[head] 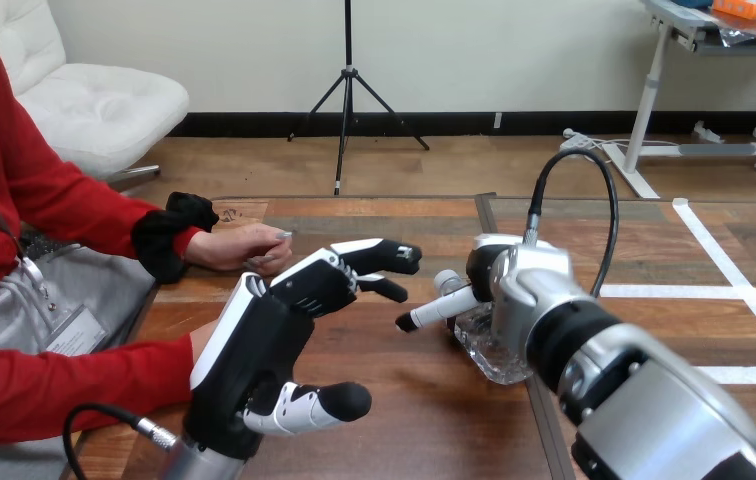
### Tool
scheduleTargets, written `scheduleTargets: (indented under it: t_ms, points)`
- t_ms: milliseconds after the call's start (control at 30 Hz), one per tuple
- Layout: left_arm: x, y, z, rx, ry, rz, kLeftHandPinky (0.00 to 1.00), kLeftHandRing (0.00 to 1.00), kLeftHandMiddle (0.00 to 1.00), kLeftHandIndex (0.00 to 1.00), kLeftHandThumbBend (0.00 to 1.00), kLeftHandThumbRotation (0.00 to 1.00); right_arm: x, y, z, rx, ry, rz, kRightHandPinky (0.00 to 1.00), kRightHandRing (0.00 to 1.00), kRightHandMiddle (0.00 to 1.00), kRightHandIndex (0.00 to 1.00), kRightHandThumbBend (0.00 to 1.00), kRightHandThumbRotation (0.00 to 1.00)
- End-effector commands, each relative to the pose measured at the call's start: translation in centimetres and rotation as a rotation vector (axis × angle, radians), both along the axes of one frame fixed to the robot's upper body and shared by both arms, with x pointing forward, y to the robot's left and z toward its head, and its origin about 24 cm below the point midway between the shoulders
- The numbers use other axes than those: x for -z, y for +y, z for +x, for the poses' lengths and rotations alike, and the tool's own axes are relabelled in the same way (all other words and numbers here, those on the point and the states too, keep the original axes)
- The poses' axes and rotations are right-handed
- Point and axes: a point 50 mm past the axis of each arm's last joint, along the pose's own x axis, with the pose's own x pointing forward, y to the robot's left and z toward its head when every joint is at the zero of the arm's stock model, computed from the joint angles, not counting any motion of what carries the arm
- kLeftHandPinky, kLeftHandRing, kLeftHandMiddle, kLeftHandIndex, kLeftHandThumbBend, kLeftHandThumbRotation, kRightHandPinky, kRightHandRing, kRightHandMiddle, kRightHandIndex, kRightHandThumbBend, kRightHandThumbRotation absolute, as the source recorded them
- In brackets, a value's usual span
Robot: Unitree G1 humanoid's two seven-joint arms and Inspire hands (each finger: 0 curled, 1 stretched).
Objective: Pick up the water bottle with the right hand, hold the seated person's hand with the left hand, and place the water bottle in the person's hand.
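At the wooden table [404, 420], the robot's left hand [254, 350] hovers with its fingers spread and nearly straight, holding nothing. Its fingers point away from the person's hand [239, 248], which rests on the table's far left edge. The two are near each other, but no grasp between them can be seen. The person's forearm [64, 385], in a red sleeve, lies along the view's lower left, just beside that hand's wrist.

To the right, the robot's right hand [509, 290] sits directly over the water bottle [484, 355], its back turned to the camera. Whether it has closed on the bottle cannot be told from here. The bottle is at the table's middle, under and partly hidden by that hand, well apart from the person. Enough of it shows to say that it lies on its side.

The bottle is clear plastic and will probably be light. Its thin walls are likely to give under a hard squeeze, and its smooth skin could slide in a loose grip. The safest hold looks to be round the middle of the body, firm but not crushing. That would leave one end free for the person to take.
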Motion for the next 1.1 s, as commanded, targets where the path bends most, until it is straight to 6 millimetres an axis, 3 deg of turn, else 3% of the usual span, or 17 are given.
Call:
scheduleTargets:
  t_ms: [0, 467, 833, 867, 1067]
  points:
    - [-1.3, -0.2, 1.2, -0.008, -0.069, -0.006, 0.64, 0.77, 0.78, 0.75, 0.92, 0.68, 0.7, -0.5, -0.3, 0.056, -0.043, 0.033, 0.63, 0.85, 0.93, 0.97, 0.99, 0.62]
    - [-1.4, -0.3, 1.6, 0.05, -0.048, -0.046, 0.66, 0.78, 0.79, 0.75, 0.93, 0.63, 2.4, -1.4, -1.2, 0.108, -0.124, 0.041, 0.59, 0.83, 0.91, 0.92, 1.0, 0.55]
    - [-1.8, 0.5, 1.4, 0.046, -0.075, -0.043, 0.65, 0.78, 0.79, 0.75, 0.92, 0.62, 3.6, -2.2, -1.9, 0.173, -0.246, 0.087, 0.57, 0.78, 0.88, 0.9, 0.93, 0.21]
    - [-1.8, 0.6, 1.4, 0.042, -0.076, -0.043, 0.64, 0.78, 0.8, 0.75, 0.92, 0.63, 3.7, -2.3, -2.0, 0.177, -0.258, 0.092, 0.57, 0.77, 0.86, 0.87, 0.91, 0.13]
    - [-1.6, 1.2, 1.1, 0.012, -0.067, -0.052, 0.63, 0.77, 0.79, 0.75, 0.94, 0.63, 4.1, -2.6, -2.3, 0.192, -0.281, 0.084, 0.53, 0.7, 0.81, 0.83, 0.82, 0.03]
